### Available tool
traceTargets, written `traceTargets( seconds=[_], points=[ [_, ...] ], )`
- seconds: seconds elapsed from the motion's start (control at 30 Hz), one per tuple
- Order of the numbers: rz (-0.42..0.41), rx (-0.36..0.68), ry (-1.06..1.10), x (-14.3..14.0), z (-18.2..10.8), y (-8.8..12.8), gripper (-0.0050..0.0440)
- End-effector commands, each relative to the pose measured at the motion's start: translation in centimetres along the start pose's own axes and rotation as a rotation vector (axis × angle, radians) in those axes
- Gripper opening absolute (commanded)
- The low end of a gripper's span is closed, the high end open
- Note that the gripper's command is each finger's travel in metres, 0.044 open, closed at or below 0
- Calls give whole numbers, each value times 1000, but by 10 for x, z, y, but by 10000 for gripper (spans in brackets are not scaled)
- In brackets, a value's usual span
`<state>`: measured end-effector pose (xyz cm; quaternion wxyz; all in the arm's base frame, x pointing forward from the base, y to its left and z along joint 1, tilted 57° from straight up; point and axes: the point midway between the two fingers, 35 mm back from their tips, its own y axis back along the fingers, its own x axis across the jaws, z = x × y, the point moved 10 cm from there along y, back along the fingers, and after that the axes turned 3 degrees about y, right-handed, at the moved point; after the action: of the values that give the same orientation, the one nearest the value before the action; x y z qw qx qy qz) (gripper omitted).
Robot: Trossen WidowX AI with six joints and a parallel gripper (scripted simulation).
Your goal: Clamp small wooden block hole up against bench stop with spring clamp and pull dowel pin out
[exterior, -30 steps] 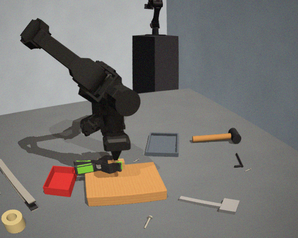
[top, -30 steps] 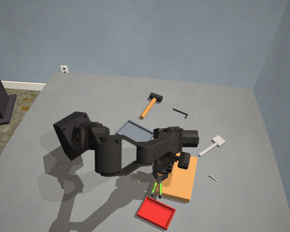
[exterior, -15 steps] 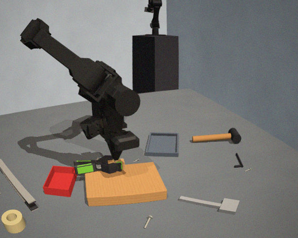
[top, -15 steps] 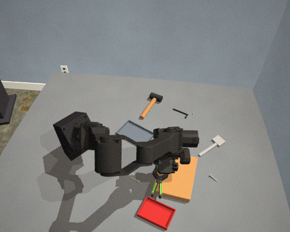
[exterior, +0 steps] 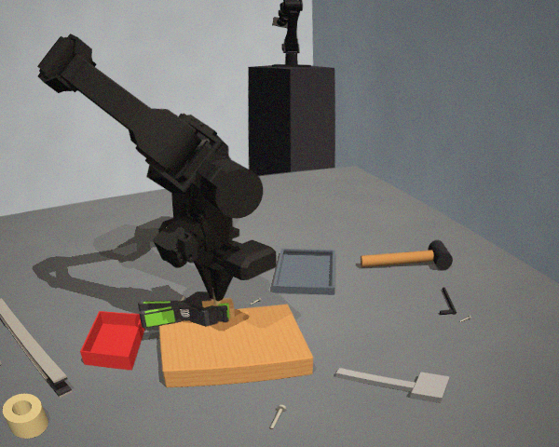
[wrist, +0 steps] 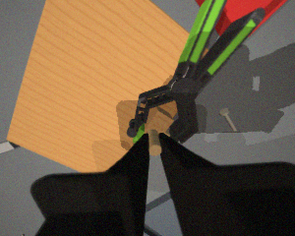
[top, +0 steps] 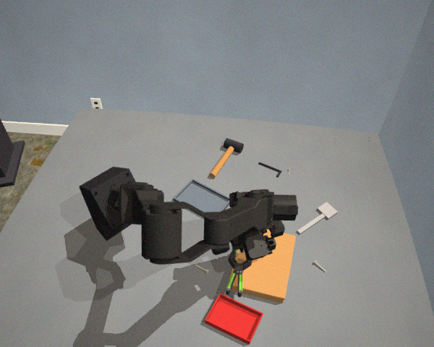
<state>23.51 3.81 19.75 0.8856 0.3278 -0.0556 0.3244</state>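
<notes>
The board (top: 273,277) (exterior: 236,346) (wrist: 84,64) lies on the table. The spring clamp (top: 239,265) (exterior: 185,312) (wrist: 188,88), black with green handles, sits at the board's edge. Its jaws are around tan wood (wrist: 162,122); block and bench stop cannot be told apart there, and tilt cannot be judged. The dowel pin (wrist: 155,147) stands up from that wood. My gripper (exterior: 215,298) (wrist: 153,138) is closed on the pin just above the clamp jaws; in the top view its fingertips are hidden by its own body.
A red tray (top: 233,319) (exterior: 114,339) (wrist: 241,15) is close to the clamp handles. A grey-blue tray (top: 202,199) (exterior: 305,271) lies behind the arm. A mallet (top: 221,162) (exterior: 398,258), a hex key (top: 269,167) and a pale paddle-shaped tool (top: 326,210) (exterior: 429,386) lie farther off.
</notes>
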Motion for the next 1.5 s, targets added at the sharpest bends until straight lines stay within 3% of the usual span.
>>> traceTargets(
  seconds=[0.0, 0.57, 1.13, 1.47],
  points=[
    [1, 2, 51, 0, 0, 1, 0],
    [1, 2, 6, 0, 0, 1, 0],
    [1, 2, -350, 0, 0, 2, 0],
    [0, 3, -668, 0, 0, 2, 0]
  ],
)
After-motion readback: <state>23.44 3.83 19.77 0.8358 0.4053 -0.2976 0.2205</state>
